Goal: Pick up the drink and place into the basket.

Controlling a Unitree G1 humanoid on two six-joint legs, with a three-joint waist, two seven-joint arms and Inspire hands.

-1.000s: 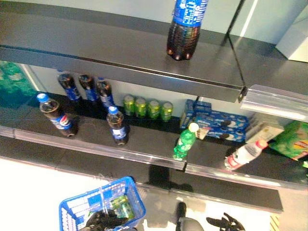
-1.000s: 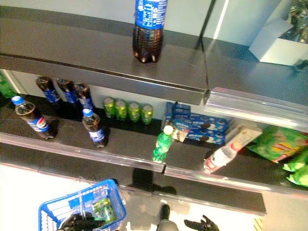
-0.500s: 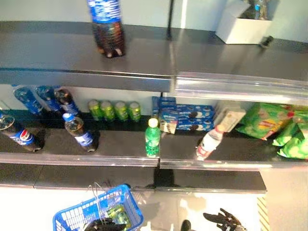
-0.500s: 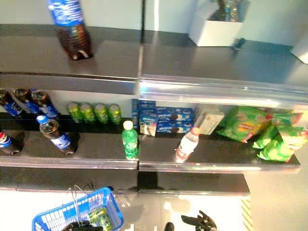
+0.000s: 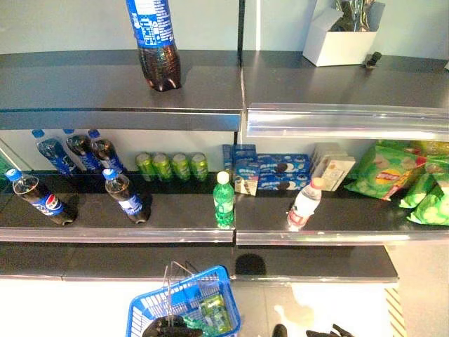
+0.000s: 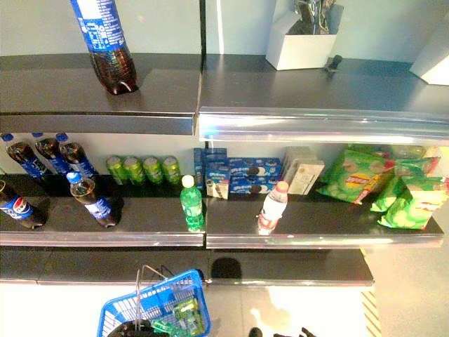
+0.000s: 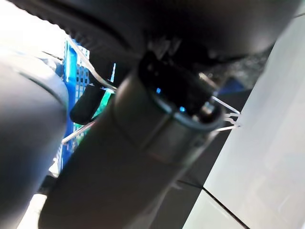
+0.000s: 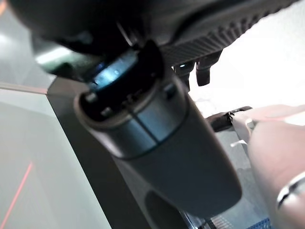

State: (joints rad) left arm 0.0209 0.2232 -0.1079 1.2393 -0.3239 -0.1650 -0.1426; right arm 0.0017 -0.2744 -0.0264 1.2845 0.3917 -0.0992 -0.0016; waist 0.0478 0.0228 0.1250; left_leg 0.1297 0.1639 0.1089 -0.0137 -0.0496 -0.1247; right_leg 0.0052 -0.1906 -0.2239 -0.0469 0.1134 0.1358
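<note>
A green drink bottle [image 5: 224,200] with a pale cap stands at the front of the middle shelf. To its right is a clear bottle [image 5: 304,204] with a red cap. The blue wire basket [image 5: 151,312] hangs low in front of the shelves, with green cans [image 5: 212,314] inside. My left hand [image 5: 168,327] is at the basket's near rim, curled round its wire handle [image 7: 97,81]. My right hand [image 5: 326,332] shows only at the bottom edge, low and right of the basket, fingers spread and empty, well away from every bottle.
Several small cola bottles [image 5: 125,197] stand at the left of the middle shelf, with green cans [image 5: 172,167] behind. Biscuit boxes [image 5: 270,170] and green snack bags [image 5: 393,172] lie to the right. A large cola bottle [image 5: 156,42] and a white box [image 5: 337,42] sit on the top shelf.
The whole picture has swung and levelled, so the camera moved. The basket now shows further right in view, and the right hand has dropped nearly out of sight.
</note>
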